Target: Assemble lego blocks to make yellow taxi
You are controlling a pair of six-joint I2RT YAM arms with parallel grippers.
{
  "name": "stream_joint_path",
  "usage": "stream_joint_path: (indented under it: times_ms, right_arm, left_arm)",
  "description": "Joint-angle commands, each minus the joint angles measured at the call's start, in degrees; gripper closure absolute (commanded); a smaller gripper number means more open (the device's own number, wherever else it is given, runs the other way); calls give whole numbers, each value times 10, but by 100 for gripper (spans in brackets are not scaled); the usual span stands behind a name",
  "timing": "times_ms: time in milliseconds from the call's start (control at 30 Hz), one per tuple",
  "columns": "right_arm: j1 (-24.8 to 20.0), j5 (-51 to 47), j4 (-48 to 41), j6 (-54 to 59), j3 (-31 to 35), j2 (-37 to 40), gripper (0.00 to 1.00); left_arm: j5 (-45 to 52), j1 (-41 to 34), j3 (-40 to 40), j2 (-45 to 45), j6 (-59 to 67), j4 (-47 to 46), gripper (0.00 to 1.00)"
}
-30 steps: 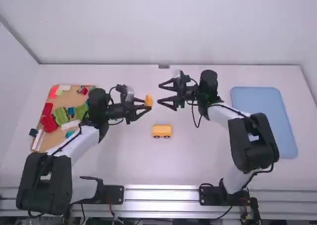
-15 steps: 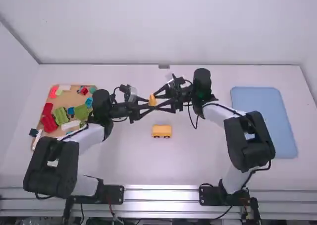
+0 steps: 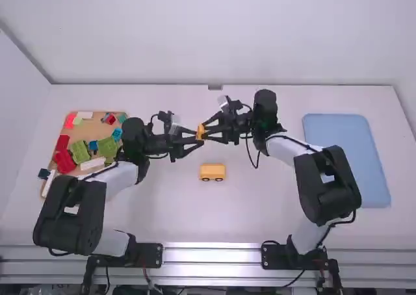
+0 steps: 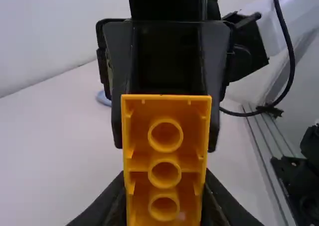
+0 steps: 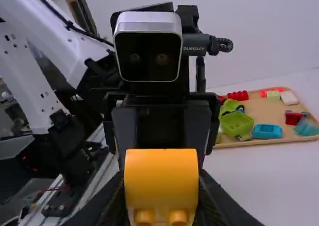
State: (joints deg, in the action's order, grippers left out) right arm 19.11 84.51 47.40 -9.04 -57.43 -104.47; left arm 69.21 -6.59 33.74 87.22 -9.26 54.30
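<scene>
Seeing at the high view's left a tan board (image 3: 97,127) bearing red, green, blue and white pieces. Near the middle of the frame, finding the left gripper (image 3: 199,137) clamped on a yellow-orange block (image 3: 200,132), held above the table (image 3: 260,204). In the left wrist view, seeing the block's hollow side at bottom centre, with three round tubes in a row. From the right in the high view, finding the right gripper (image 3: 204,130) clamped on the same block; in the right wrist view, seeing a smooth, rounded side at bottom centre. Just below both grippers in the high view, spotting a wheeled yellow piece (image 3: 212,171). At far right, seeing a blue tray (image 3: 348,162).
</scene>
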Motion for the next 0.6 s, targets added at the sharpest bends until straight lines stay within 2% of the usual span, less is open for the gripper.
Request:
stream_joint_path:
  times_ms: [0,200,267,300,367,500,567]
  right_arm:
    - [4,21,2,-1,-15,-4,66]
    - [19,20,3,3,-15,-4,73]
    - [23,20,4,3,-15,-4,77]
    - [24,13,4,2,-15,-4,78]
    - [22,-11,2,-3,-15,-4,78]
    - [5,-73,-1,-2,-15,-4,79]
    - [-14,-127,-10,-2,-15,-4,80]
  left_arm:
    - [-11,-2,-3,4,-4,1,73]
    - [-12,-2,-3,4,-4,2,68]
    - [-13,-2,-3,4,-3,2,57]
    - [-13,-2,-3,4,-4,2,31]
    - [-13,0,-3,4,-4,2,1]
    - [-18,1,-3,4,1,-7,1]
    - [-70,0,-3,4,18,-20,1]
